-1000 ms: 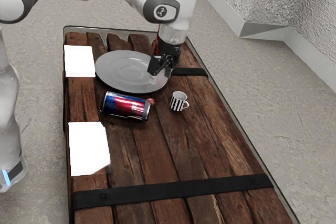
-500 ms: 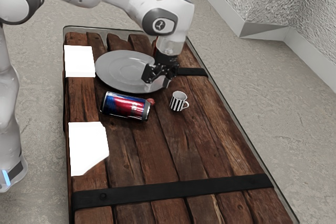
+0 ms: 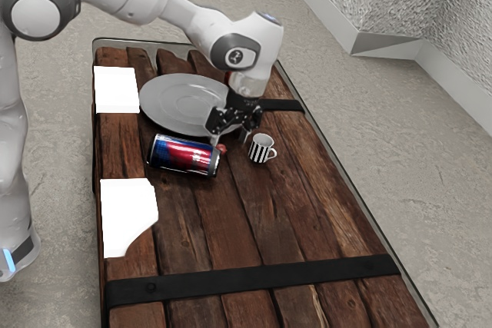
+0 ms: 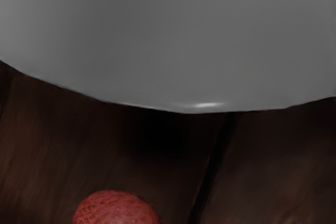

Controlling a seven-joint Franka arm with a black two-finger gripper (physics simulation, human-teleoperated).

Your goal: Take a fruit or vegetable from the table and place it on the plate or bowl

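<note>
A small red fruit (image 3: 221, 147), perhaps a strawberry, lies on the wooden table between the fallen can and the striped cup. My gripper (image 3: 228, 134) hangs open just above it, one finger on each side and neither touching it. The grey plate (image 3: 181, 101) lies flat just behind the hand, with nothing on it. In the wrist view the red fruit (image 4: 116, 209) sits under the hand on dark planks, and the plate's rim (image 4: 157, 51) curves beyond it.
A red and blue can (image 3: 183, 154) lies on its side close to the fruit. A black-and-white striped cup (image 3: 261, 147) stands on the fruit's other side. Two white blocks (image 3: 115, 88) (image 3: 128, 215) sit along the table's far-left edge. Black straps (image 3: 254, 276) cross the planks.
My hand has moved off the plate's near rim, down and toward the can and cup, and now sits low over the red fruit. Nothing on the table has shifted.
</note>
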